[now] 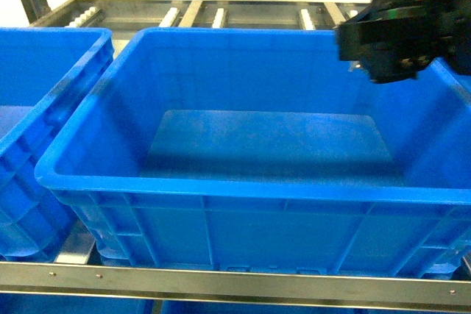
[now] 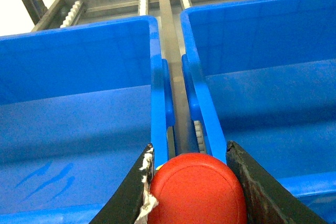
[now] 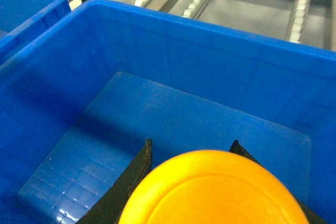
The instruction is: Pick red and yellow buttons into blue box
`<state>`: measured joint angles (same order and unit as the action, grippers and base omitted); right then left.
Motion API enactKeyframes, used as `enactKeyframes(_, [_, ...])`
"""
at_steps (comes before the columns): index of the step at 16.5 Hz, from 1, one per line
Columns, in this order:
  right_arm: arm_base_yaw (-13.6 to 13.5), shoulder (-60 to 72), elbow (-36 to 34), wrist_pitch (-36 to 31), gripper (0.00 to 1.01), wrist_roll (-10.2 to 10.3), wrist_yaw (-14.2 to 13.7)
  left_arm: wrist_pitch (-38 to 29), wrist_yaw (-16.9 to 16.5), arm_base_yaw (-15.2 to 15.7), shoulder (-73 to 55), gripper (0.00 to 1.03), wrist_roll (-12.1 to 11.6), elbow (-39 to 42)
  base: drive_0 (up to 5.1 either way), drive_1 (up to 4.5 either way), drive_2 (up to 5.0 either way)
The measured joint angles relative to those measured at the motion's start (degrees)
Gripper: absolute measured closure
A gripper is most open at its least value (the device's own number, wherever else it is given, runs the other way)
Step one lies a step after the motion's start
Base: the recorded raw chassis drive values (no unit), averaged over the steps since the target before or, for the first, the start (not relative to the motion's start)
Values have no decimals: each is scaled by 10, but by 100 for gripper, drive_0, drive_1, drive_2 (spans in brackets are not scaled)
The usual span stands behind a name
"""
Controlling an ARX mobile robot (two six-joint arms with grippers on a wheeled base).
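The blue box [image 1: 221, 185] fills the middle of the head view, and its floor is bare. My right gripper [image 1: 394, 49] hangs over the box's far right corner. In the right wrist view it [image 3: 191, 142] is shut on the yellow button [image 3: 215, 192], with the box's floor [image 3: 184, 124] below. My left gripper [image 2: 190, 145] does not show in the head view. In its wrist view it is shut on the red button [image 2: 197, 190], above the gap between the blue box [image 2: 262, 51] and a neighbouring crate. Both switch blocks are hidden behind the caps.
A second blue crate [image 1: 44, 93] [image 2: 79, 66] stands close on the left, with a narrow gap [image 2: 176, 103] between the two. Roller conveyor rails [image 1: 221, 14] run behind. A metal shelf rail [image 1: 221, 281] crosses the front.
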<state>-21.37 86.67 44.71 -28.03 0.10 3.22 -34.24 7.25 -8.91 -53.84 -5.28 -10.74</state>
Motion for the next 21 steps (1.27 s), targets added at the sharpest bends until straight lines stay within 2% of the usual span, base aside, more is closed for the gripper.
enactKeyframes(1, [-3,63,44,2,62,-8,6,0,0,0,0,70,0,0,0,0,0])
enactKeyframes(3, [-5,179,140,45,62,-35,25,0,0,0,0,70,0,0,0,0,0])
enactKeyframes(4, [-5,249,208,89,62,-50,37,0,0,0,0,70,0,0,0,0,0])
enactKeyframes(5, [-4,289,249,126,62,-57,53,0,0,0,0,70,0,0,0,0,0])
enactKeyframes(6, [-4,338,293,151,62,-79,52,0,0,0,0,70,0,0,0,0,0])
enactKeyframes(7, [-2,370,327,194,62,-91,64,0,0,0,0,70,0,0,0,0,0])
enactKeyframes(8, [0,391,351,228,62,-105,73,0,0,0,0,70,0,0,0,0,0])
enactKeyframes(10, [7,403,367,234,62,-123,74,0,0,0,0,70,0,0,0,0,0])
enactKeyframes(11, [9,402,369,232,53,-125,77,0,0,0,0,70,0,0,0,0,0])
enactKeyframes(13, [16,391,357,213,29,-121,76,0,0,0,0,70,0,0,0,0,0])
enactKeyframes(14, [17,378,336,188,19,-115,74,0,0,0,0,70,0,0,0,0,0])
enactKeyframes(15, [24,350,303,158,6,-98,76,0,0,0,0,70,0,0,0,0,0])
enactKeyframes(16, [40,312,266,129,2,-84,78,0,0,0,0,70,0,0,0,0,0])
enactKeyframes(17, [62,271,231,101,4,-68,84,0,0,0,0,70,0,0,0,0,0])
enactKeyframes(18, [90,223,187,67,3,-61,87,0,0,0,0,70,0,0,0,0,0])
enactKeyframes(19, [123,164,127,26,3,-49,105,0,0,0,0,70,0,0,0,0,0])
enactKeyframes(21, [177,53,4,-30,3,-39,123,0,0,0,0,70,0,0,0,0,0])
